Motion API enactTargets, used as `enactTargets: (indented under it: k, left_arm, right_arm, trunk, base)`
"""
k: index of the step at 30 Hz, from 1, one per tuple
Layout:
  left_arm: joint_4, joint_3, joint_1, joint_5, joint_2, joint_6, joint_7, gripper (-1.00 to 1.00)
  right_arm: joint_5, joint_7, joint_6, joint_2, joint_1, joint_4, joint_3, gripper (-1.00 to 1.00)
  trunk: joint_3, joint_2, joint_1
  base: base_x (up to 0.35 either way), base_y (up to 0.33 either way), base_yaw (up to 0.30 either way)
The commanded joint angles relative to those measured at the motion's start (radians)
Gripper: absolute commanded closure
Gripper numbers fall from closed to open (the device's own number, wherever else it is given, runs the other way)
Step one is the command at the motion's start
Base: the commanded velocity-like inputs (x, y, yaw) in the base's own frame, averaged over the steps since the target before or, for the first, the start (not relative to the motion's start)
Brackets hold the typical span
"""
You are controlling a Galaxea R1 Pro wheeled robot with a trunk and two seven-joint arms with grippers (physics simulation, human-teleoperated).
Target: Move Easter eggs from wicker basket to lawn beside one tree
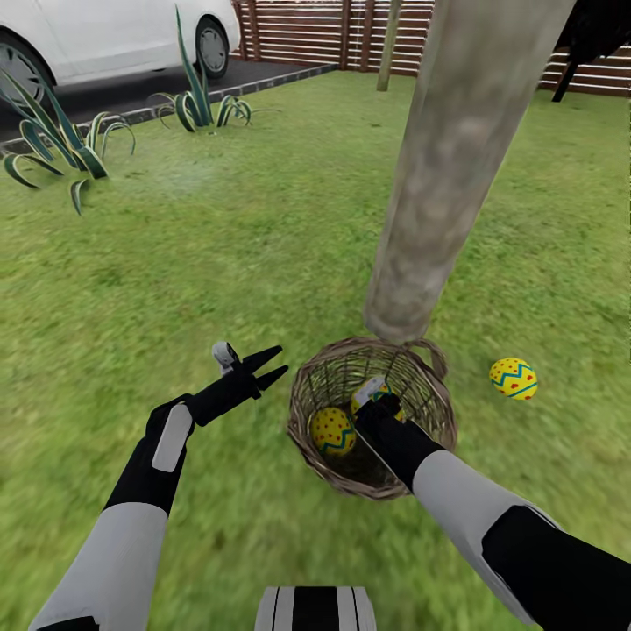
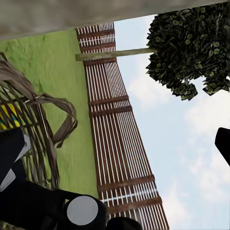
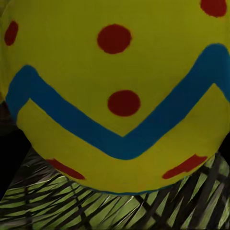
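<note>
Lawn (image 1: 219, 263), tree (image 1: 456, 175), basket (image 1: 307, 412) at its foot. One egg (image 1: 514, 379) lies beside the trunk; another (image 1: 332, 430) remains inside. My right end effector (image 1: 379, 405) reaches a third egg (image 3: 115, 91); grip state unclear. Left end effector (image 1: 267, 365) wide open. Risk: off-centre closing drops the egg back.

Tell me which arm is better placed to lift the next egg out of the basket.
Right. The right gripper is already down inside the wicker basket, with an egg right in front of its camera. The left gripper is open over the lawn beside the basket.
</note>
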Motion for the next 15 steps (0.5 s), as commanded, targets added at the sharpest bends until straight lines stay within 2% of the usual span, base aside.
enactTargets:
  k: [1, 15]
  left_arm:
    - [0.0, 0.002, -0.001, -0.002, -0.001, 0.004, -0.003, -1.0]
    - [0.002, 0.002, -0.001, -0.002, -0.001, 0.01, -0.003, -1.0]
  right_arm:
    - [0.01, 0.001, 0.008, -0.001, -0.001, -0.001, 0.005, 1.0]
    - [0.009, 0.001, 0.009, 0.003, -0.001, 0.002, 0.006, 1.0]
  trunk:
    - [0.003, 0.0, -0.001]
    - [0.057, 0.003, -0.007]
  base:
    - [0.0, 0.0, 0.0]
    - [-0.014, 0.0, 0.0]
